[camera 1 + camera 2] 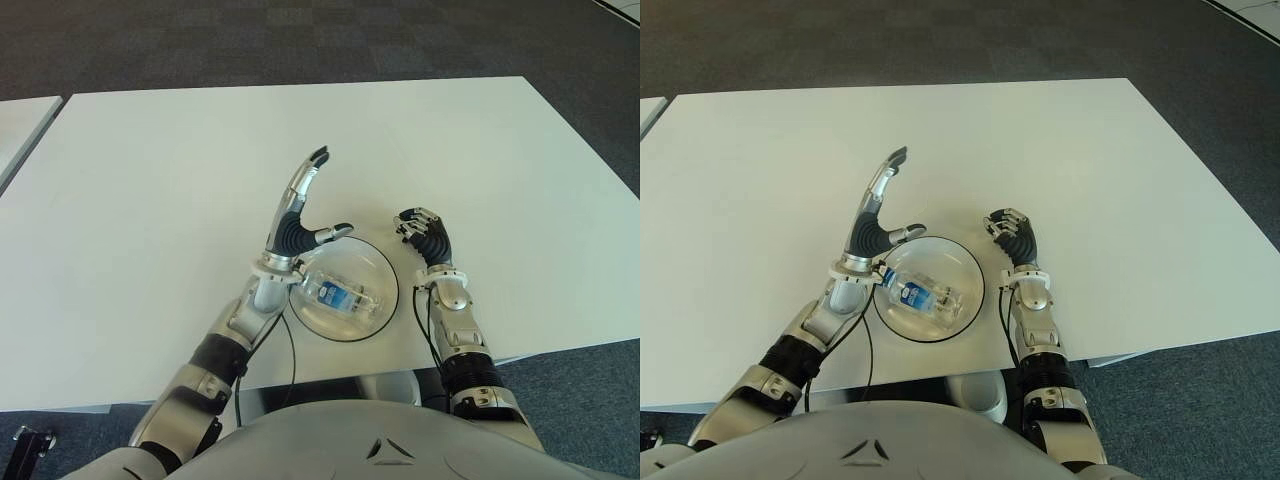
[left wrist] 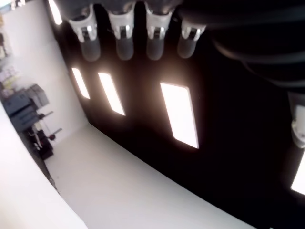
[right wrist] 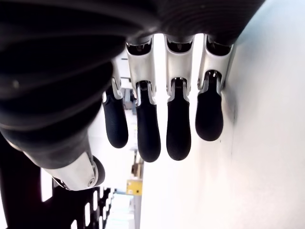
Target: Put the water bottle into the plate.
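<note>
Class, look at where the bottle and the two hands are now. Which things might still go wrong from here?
1. The water bottle lies on its side in the plate, so it may roll if bumped.
2. The left robot hand, open, is raised right beside the plate's rim; drawing back, it might nudge the plate.
3. The right robot hand, fingers curled, sits close on the other side.

The water bottle (image 1: pixel 340 296) label print is too small to read. The left hand (image 1: pixel 298 215) perhaps overlaps the plate (image 1: pixel 385 270) rim (contact unclear), and the table (image 1: pixel 150 180) runs off-frame.
</note>
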Robot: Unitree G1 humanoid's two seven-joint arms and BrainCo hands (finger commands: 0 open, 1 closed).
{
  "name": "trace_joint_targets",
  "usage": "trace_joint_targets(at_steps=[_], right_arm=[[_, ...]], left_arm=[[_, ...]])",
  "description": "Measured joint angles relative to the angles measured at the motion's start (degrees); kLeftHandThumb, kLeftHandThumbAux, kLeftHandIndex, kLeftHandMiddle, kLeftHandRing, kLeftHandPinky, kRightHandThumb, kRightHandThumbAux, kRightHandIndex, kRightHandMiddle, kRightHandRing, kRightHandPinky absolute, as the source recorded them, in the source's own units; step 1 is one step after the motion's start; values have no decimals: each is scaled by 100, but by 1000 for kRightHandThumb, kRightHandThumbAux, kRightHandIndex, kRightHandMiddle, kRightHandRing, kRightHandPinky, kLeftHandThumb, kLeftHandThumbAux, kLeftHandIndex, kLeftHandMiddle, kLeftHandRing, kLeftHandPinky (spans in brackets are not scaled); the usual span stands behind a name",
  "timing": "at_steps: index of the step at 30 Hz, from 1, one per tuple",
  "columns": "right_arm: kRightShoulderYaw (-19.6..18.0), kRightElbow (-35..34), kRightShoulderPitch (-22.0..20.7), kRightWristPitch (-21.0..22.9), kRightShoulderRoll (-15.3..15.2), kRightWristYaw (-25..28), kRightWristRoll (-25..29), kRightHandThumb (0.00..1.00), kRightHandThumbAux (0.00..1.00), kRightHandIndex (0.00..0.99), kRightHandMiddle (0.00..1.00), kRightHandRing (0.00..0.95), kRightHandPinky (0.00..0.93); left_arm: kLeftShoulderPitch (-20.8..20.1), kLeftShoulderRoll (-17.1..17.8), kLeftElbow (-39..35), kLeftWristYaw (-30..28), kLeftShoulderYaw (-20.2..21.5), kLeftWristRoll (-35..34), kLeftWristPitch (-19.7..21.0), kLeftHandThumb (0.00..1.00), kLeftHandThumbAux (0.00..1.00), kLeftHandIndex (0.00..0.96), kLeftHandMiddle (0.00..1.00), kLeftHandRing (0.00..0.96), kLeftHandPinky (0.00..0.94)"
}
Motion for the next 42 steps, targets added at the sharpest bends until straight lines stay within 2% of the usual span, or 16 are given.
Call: trace_joint_targets(at_steps=[5, 8, 16, 25, 28, 31, 36, 42], right_arm=[[-23, 88, -19, -78, -35, 25, 14, 708, 730, 432, 575, 590, 592], [-26, 124, -42, -92, -37, 24, 15, 708, 730, 433, 574, 589, 594], [-10, 139, -56, -92, -25, 42, 15, 708, 730, 433, 575, 594, 607], [-13, 146, -62, -98, -47, 72, 14, 707, 730, 433, 577, 593, 594], [-12, 184, -92, -100, -58, 59, 7, 707, 730, 433, 576, 593, 594], [-12, 204, -99, -107, -62, 42, -2, 707, 730, 433, 576, 593, 595], [-11, 210, -100, -108, -63, -18, -24, 706, 731, 433, 573, 589, 590], [-12, 225, -113, -128, -65, -43, -45, 707, 731, 432, 578, 591, 590]], left_arm=[[591, -154, -809, -515, 278, -999, 342, 43, 458, 0, 0, 0, 0], [775, -247, -1031, -742, 425, -1375, 555, 37, 482, 0, 0, 0, 0], [1033, -370, -1384, -1269, 922, -2251, 959, 18, 562, 0, 0, 0, 0], [1313, -404, -1335, -1630, 1448, -2667, 1086, 0, 667, 15, 2, 0, 0], [1312, -415, -1293, -1694, 1565, -2723, 1086, 0, 701, 32, 7, 0, 0], [1309, -419, -1227, -1752, 1683, -2736, 1068, 4, 777, 55, 16, 0, 0], [1310, -418, -826, -1933, 1887, -2779, 789, 11, 894, 93, 43, 0, 25], [1303, -408, -315, -2105, 2193, -2895, 554, 72, 891, 119, 72, 35, 86]])
